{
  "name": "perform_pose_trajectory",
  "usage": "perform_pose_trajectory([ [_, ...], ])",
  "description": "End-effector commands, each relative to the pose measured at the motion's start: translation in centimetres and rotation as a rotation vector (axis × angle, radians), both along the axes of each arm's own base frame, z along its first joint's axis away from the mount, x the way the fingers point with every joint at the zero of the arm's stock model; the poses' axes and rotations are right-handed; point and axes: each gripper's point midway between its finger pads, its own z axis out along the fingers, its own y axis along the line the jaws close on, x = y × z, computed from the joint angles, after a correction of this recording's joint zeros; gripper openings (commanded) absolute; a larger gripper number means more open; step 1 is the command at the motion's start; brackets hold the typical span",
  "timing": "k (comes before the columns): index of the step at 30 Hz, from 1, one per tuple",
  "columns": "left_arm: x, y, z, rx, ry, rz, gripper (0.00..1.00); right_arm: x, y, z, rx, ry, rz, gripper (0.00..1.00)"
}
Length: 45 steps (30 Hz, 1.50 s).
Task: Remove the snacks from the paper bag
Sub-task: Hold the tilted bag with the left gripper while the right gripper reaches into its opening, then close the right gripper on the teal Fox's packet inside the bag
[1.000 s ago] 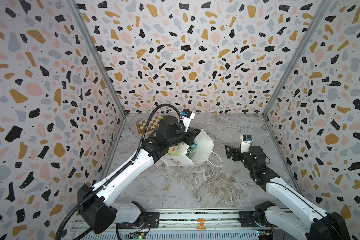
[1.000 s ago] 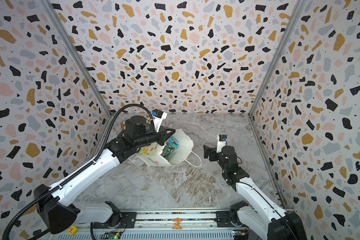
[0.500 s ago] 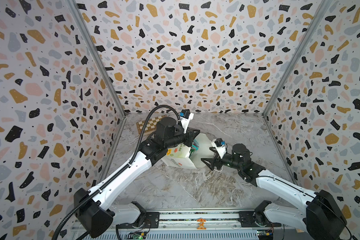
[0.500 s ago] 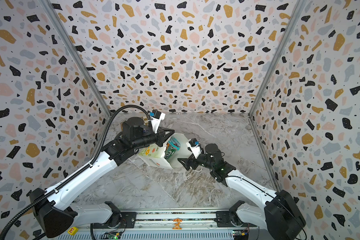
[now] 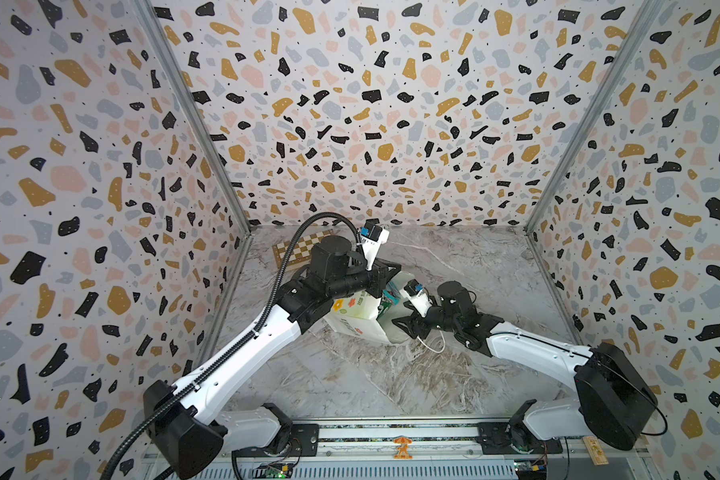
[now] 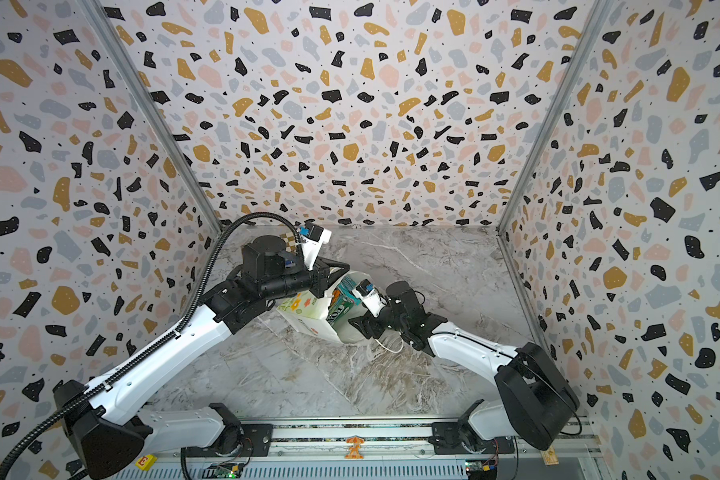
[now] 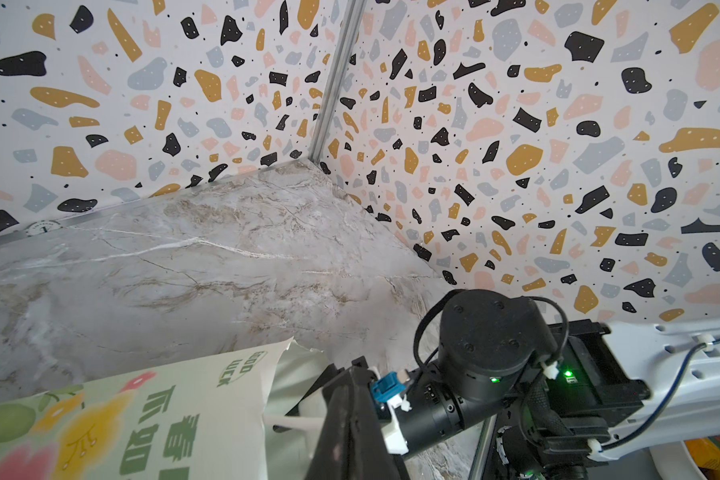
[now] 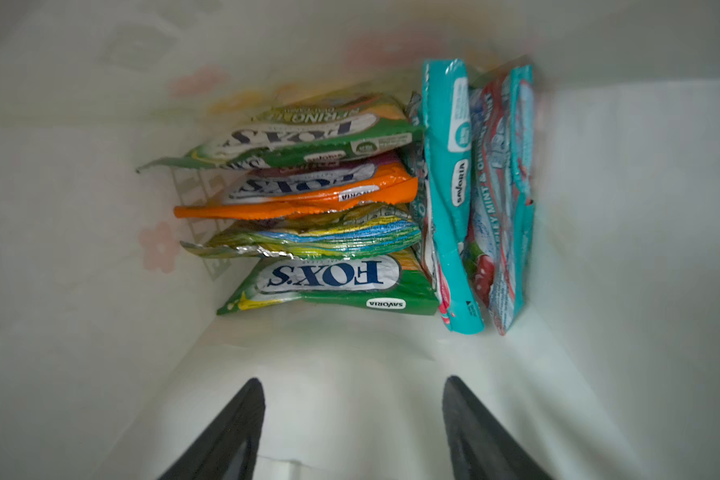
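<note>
The white paper bag point(image 5: 352, 320) point(image 6: 304, 309) point(image 7: 142, 407) lies tilted on its side, mouth facing right. My left gripper point(image 5: 391, 270) point(image 6: 341, 268) point(image 7: 352, 370) is shut on the bag's upper rim. Inside the mouth, my right gripper point(image 5: 404, 322) point(image 6: 356, 322) point(image 8: 352, 380) is open with nothing between its fingers, short of the snacks. Several snacks are stacked deep in the bag: green packets point(image 8: 329, 282), an orange one point(image 8: 308, 195) and two teal ones on edge point(image 8: 449, 187). Their ends show at the mouth point(image 5: 389, 297) point(image 6: 344, 299).
A small checkerboard point(image 5: 298, 251) lies at the back left behind the left arm. A white cord handle point(image 5: 433, 347) point(image 6: 387, 345) trails on the marble table under the right wrist. Patterned walls close in three sides; the arm rail point(image 5: 400, 432) runs along the front.
My right arm has swung left from the right side and pushed its gripper into the bag's mouth, its jaws narrowing somewhat. The left gripper has kept its hold on the rim.
</note>
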Motion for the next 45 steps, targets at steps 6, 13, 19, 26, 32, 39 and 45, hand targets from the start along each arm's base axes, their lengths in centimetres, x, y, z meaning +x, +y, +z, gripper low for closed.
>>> perform_pose_trajectory([
  [6,-1.4,-0.3,1.9,-0.038,-0.055,-0.054,0.0,2.8,0.5,-1.0,-0.129,-0.064,-0.084,0.61],
  [13,-1.4,-0.4,1.7,-0.03,-0.054,-0.057,0.0,5.0,0.7,-0.4,-0.118,-0.124,-0.169,0.52],
  [19,-1.6,-0.5,1.7,-0.022,-0.054,-0.065,0.0,6.1,0.8,-0.8,-0.146,-0.166,-0.182,0.46],
  [26,-1.6,-0.6,1.6,-0.016,-0.052,-0.068,0.0,7.0,1.2,-1.8,-0.214,-0.205,-0.158,0.4],
  [32,-1.6,-0.7,1.6,-0.014,-0.051,-0.072,0.0,7.6,1.5,-2.5,-0.23,-0.208,-0.161,0.39],
  [39,-1.7,-0.7,1.4,-0.009,-0.049,-0.071,0.0,7.9,1.9,-3.5,-0.25,-0.201,-0.147,0.29],
  [45,-1.7,-0.6,1.3,-0.005,-0.049,-0.069,0.0,8.2,2.4,-4.1,-0.265,-0.196,-0.131,0.28],
])
